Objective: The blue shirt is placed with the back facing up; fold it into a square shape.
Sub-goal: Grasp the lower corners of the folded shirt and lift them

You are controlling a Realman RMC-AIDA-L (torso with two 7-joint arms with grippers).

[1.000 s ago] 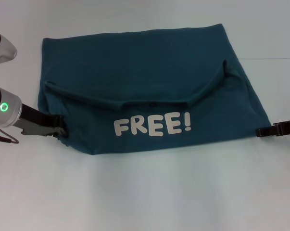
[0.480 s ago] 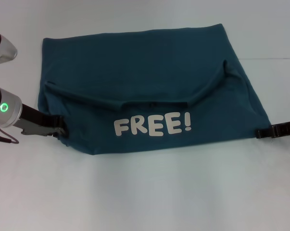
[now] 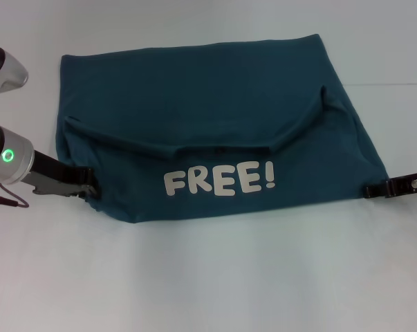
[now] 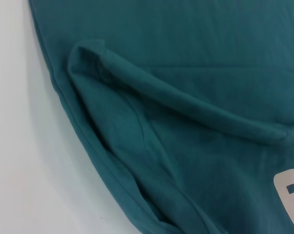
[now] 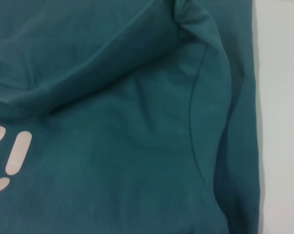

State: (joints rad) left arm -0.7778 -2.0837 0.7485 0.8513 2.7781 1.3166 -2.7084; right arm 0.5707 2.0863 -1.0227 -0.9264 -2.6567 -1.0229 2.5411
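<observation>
The head view alone shows both end effectors and the whole blue shirt (image 3: 215, 131); the wrist views show only cloth and bare table. The shirt lies on the white table (image 3: 208, 277) between the two end effectors, its long axis running from one to the other, with the near part folded over so the white "FREE!" lettering (image 3: 219, 182) faces up and reads upright toward the robot. The left end effector (image 3: 89, 181) sits at the shirt's near left corner, touching the cloth; it is pinching the fabric. The right end effector (image 3: 369, 189) sits at the near right corner, just at the shirt's edge, its grip unclear. The left wrist view shows a rolled fold ridge (image 4: 186, 102) beside the lettering's first letter; the right wrist view shows the exclamation mark (image 5: 15, 153) and a curved seam (image 5: 193, 112).
</observation>
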